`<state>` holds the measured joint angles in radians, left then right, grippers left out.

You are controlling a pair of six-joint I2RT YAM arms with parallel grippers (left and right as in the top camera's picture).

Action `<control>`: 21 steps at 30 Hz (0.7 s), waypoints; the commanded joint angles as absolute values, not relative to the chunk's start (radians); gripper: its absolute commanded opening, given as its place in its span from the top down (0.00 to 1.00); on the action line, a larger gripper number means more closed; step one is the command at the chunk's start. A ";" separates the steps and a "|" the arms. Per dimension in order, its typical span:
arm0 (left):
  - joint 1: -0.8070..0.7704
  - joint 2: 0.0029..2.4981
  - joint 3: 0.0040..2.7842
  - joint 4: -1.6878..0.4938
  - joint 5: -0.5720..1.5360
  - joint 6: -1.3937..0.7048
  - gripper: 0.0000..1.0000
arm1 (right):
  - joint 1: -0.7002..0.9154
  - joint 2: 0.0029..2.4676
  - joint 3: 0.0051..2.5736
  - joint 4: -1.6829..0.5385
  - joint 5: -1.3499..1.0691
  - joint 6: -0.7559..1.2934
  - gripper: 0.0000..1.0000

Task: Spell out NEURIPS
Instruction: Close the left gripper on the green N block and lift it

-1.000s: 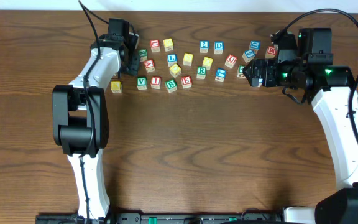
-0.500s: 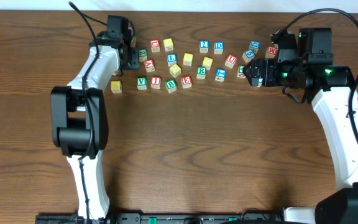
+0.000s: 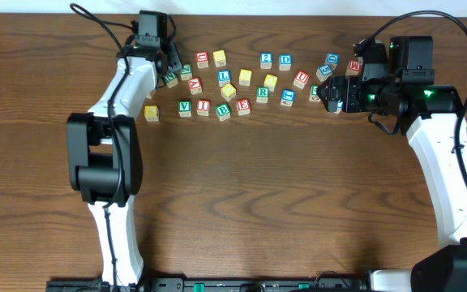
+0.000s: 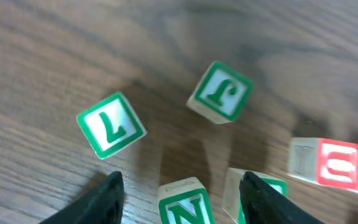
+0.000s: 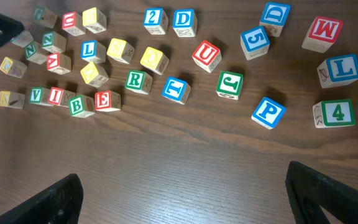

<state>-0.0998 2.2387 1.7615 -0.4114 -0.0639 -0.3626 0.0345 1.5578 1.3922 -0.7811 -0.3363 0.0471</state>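
While the left gripper (image 4: pixel 182 185) stands open above the table near the green N cube (image 4: pixel 186 205) without touching it, the right gripper (image 5: pixel 191 198) hangs wide open. It holds nothing.

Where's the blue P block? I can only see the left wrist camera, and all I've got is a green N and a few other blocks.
Observer: The blue P block lies at the right end of the scatter, just left of the green 4 block.
Operator: Is the other arm near it?
Observer: Yes, the right gripper hovers close to it, wide open with nothing between its fingers.
Operator: And where's the red E?
Observer: The red E block sits at the right end of the front row of blocks, next to the green B block.
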 commanded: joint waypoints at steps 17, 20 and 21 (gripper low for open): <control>-0.121 2.320 1.767 -0.406 -0.121 -0.424 0.47 | 0.028 1.558 1.411 -0.784 -0.331 0.036 0.01; -0.121 2.320 1.766 -0.406 -0.121 -0.425 0.51 | 0.028 1.558 1.411 -0.785 -0.331 0.036 0.01; -0.121 2.320 1.766 -0.406 -0.121 -0.424 0.51 | 0.028 1.558 1.411 -0.785 -0.331 0.036 0.01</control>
<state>-0.1207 2.3123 1.7611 -0.4072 -0.1043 -0.4202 0.0345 1.5578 1.3922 -0.7849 -0.3367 0.0471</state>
